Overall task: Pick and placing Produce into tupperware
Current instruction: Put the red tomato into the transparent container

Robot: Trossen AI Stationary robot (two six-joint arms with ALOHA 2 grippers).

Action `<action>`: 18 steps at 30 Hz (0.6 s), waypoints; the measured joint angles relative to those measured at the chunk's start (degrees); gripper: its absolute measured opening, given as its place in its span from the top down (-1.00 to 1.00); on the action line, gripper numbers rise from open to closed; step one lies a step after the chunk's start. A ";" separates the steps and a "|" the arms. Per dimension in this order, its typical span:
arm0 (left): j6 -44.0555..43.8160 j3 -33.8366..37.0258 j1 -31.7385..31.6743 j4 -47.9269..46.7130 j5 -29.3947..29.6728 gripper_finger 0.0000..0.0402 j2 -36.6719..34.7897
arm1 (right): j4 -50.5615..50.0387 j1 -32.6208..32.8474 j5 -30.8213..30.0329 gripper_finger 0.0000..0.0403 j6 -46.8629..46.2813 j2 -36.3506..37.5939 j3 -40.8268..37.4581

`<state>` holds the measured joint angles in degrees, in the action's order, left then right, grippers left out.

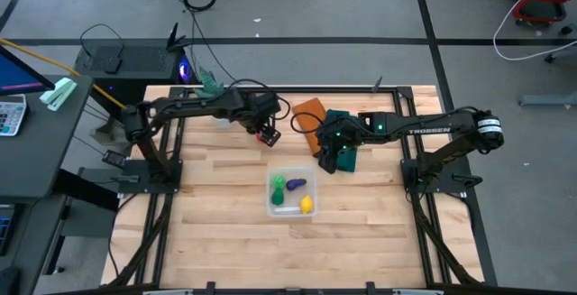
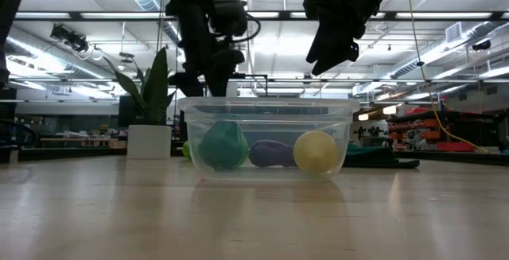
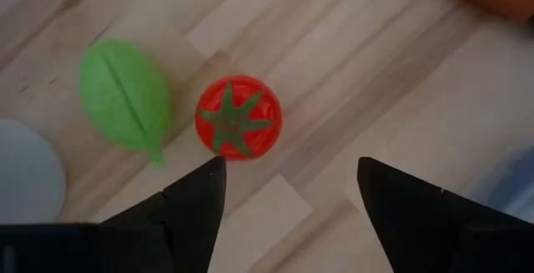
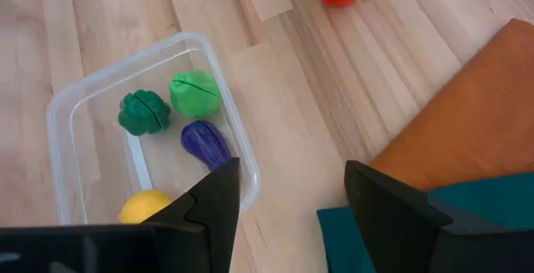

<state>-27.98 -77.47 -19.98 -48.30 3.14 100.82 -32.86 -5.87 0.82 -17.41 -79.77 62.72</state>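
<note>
The clear square tupperware (image 1: 270,207) (image 4: 58,118) sits on the table's middle. In it lie a dark green piece (image 4: 143,112), a light green piece (image 4: 195,93), a purple piece (image 4: 206,144) and a yellow piece (image 4: 150,208). The red tomato (image 3: 239,117) (image 1: 268,138) rests on the wood beyond the container, with a light green leaf-shaped piece (image 3: 125,93) beside it. My left gripper (image 3: 292,181) hangs open just above the tomato and touches nothing. My right gripper (image 4: 292,189) is open and raised over the cloths, to the right of and beyond the container.
An orange cloth (image 4: 467,114) and a dark green cloth (image 4: 392,235) lie folded under my right gripper. A potted plant in a white pot (image 2: 149,141) stands at the far left. A pale round thing (image 3: 25,177) lies near the leaf-shaped piece. Bare wood stretches in front of the container.
</note>
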 joint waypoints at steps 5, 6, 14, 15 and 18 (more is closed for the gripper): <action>2.20 0.00 -0.12 0.55 -0.09 -0.39 2.15 | -0.02 0.00 0.00 0.12 -0.74 0.00 0.00; 2.57 0.00 -0.12 0.35 -0.08 -0.39 2.39 | 0.00 0.00 0.00 0.12 -0.77 0.00 0.00; 6.36 -0.02 -0.12 1.02 0.12 -0.39 5.04 | 0.13 0.00 0.00 0.12 -0.88 0.00 0.00; 7.01 -0.03 -0.12 1.16 0.29 -0.39 5.31 | 0.13 0.00 0.00 0.12 -0.88 0.00 0.00; 7.96 -0.07 -0.09 1.89 1.18 -0.39 6.16 | 0.13 0.00 0.00 0.12 -0.90 0.00 0.00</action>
<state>-20.02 -77.54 -20.08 -46.41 4.32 106.98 -32.73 -5.87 0.82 -18.31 -79.77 62.72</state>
